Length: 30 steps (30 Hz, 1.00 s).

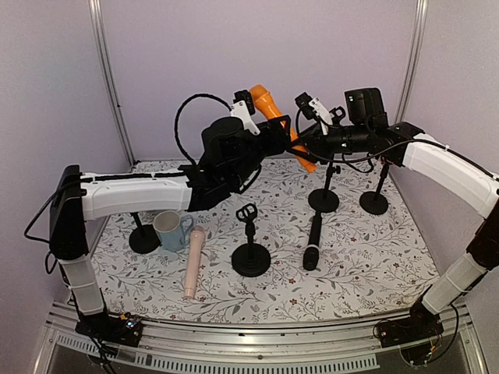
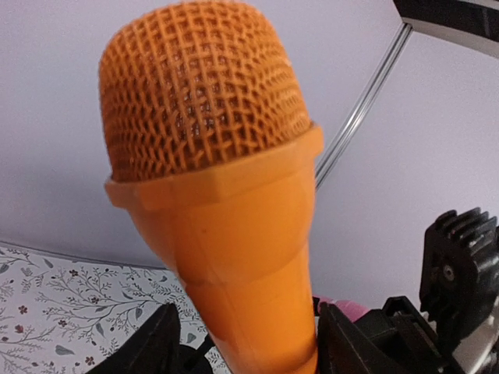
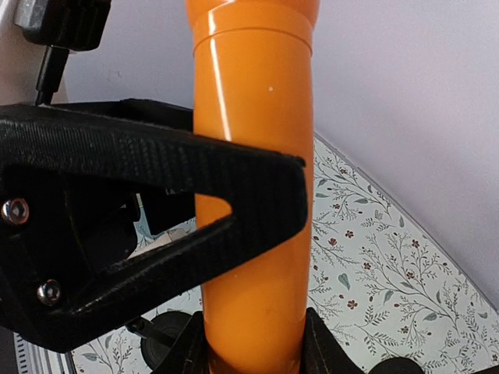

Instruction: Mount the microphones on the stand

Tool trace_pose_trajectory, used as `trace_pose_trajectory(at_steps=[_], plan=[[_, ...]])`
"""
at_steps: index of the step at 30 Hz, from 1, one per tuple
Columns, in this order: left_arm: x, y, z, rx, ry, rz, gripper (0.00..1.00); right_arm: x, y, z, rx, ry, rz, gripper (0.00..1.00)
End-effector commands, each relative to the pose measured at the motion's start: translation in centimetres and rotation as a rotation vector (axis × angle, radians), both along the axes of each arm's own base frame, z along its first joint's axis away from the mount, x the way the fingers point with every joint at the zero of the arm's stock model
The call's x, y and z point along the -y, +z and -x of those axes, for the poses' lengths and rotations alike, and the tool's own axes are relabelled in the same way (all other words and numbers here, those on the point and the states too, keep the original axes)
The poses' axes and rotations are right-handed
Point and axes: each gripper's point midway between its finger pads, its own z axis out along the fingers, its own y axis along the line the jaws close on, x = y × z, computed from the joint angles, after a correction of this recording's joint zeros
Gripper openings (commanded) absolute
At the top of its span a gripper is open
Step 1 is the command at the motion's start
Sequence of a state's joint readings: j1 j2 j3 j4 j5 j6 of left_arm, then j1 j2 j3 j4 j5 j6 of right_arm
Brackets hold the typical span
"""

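The orange microphone is held tilted in the air at the back middle, head up and to the left. My right gripper is shut on its lower shaft, with both fingers touching it. My left gripper straddles the shaft just below the head; its right finger touches the shaft and a small gap shows at its left finger. The black microphone and the beige-pink microphone lie on the cloth. A pink sliver shows behind the left gripper.
A black stand with an empty clip stands in the middle front. Further stands are at the back right and at the left. A blue-and-white mug sits beside the left stand.
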State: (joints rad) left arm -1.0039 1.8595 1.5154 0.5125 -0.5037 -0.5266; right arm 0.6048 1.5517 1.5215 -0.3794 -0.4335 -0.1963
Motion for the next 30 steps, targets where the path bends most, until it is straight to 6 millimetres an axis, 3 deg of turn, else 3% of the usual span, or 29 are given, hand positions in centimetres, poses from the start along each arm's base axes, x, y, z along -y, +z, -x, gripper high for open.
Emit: trace_pose_trajectory(at_steps=[1,4,6,7,11,13,17,21,24,30], plan=[[0.0,2.5,-0.6,0.071,-0.022,0.077,0.55,-0.2,1.6,1.1,0.027,0.020,-0.047,0.24],[0.1,2.6,-0.7,0.095,-0.037,0.076,0.45,-0.2,1.5,1.2,0.024,0.026,-0.048,0.25],[0.1,2.8,-0.6,0.118,-0.052,0.076,0.39,-0.3,1.5,1.3,0.022,0.031,-0.050,0.31],[0.1,2.9,-0.5,0.133,-0.063,0.073,0.37,-0.3,1.4,1.3,0.016,0.034,-0.050,0.37],[-0.5,4.5,0.3,0.215,-0.088,0.031,0.23,-0.4,1.1,2.6,-0.017,0.097,-0.038,0.79],[-0.7,5.3,0.9,0.269,-0.100,-0.026,0.21,0.0,1.1,3.5,-0.030,0.148,-0.027,0.89],[0.0,5.8,2.5,0.368,-0.248,-0.203,0.21,2.1,3.5,5.7,-0.055,0.257,-0.082,0.91],[0.8,3.5,4.4,0.395,-0.399,-0.399,0.21,3.8,6.6,7.9,0.010,0.331,-0.105,0.90],[1.1,2.0,6.2,0.409,-0.511,-0.476,0.20,4.2,8.0,8.5,0.053,0.353,-0.109,0.89],[1.2,1.6,9.0,0.426,-0.651,-0.520,0.19,3.5,11.0,8.8,0.070,0.419,-0.181,0.89]])
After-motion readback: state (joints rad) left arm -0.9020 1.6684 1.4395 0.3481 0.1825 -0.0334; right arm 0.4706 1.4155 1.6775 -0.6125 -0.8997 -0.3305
